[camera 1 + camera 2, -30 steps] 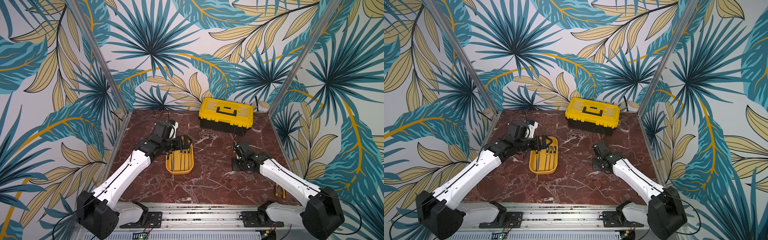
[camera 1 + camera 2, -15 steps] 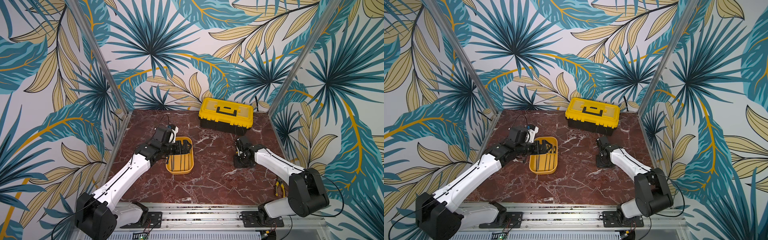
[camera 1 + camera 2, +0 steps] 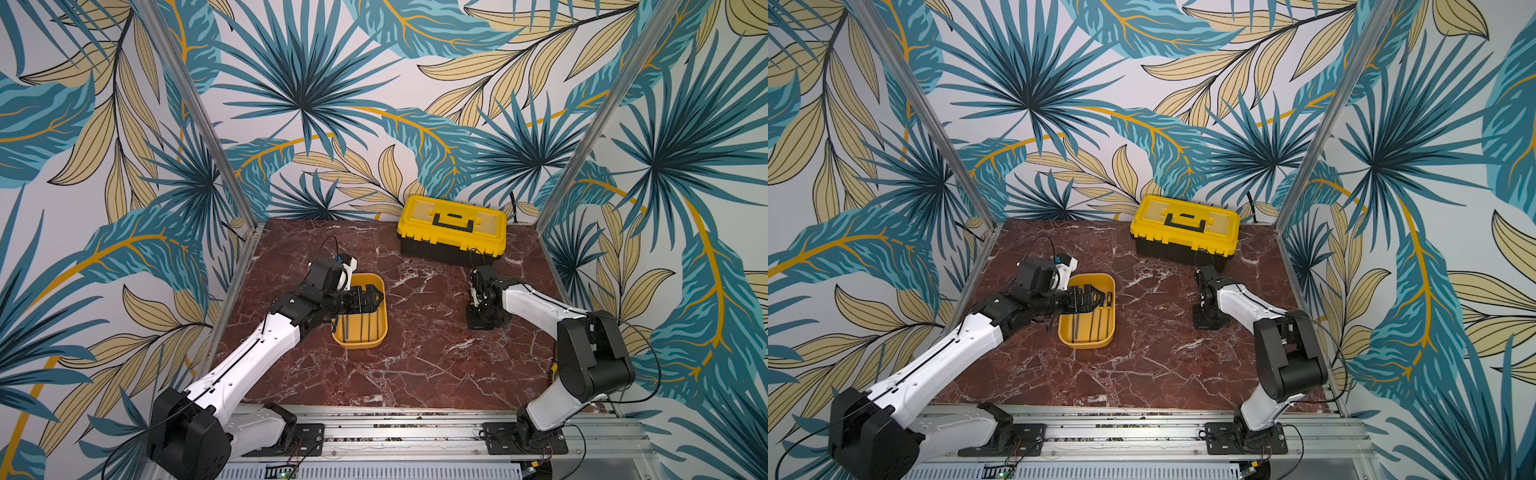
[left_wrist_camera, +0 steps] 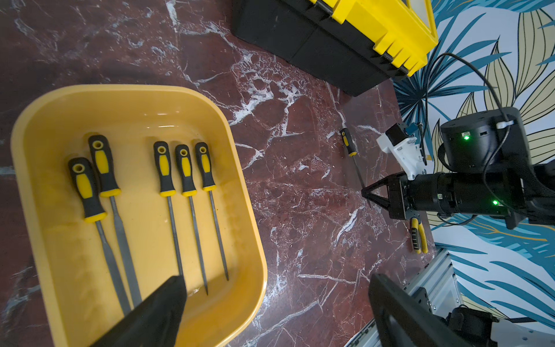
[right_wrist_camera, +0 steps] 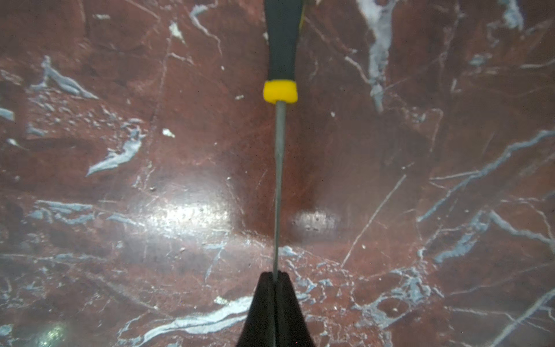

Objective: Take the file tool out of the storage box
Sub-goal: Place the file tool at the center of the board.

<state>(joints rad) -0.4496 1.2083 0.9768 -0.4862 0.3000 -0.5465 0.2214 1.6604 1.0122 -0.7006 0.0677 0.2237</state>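
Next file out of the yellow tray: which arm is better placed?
Left. The left tool is open directly over the storage box, with five files below it. The right tool is shut on the shaft of another file on the marble, away from the box.

Looks like a robotics lab test cell, not a real workshop. Printed panels with teal and tan palm leaves (image 3: 311,104) are framed by bare aluminium corner posts (image 3: 199,112) around a small dark red marble-look surface (image 3: 415,357). Two white-and-black robot arms, left (image 3: 249,357) and right (image 3: 536,305), sit mounted on a slotted aluminium rail (image 3: 395,430), with loose thin wires (image 3: 309,449) showing at the front edge.
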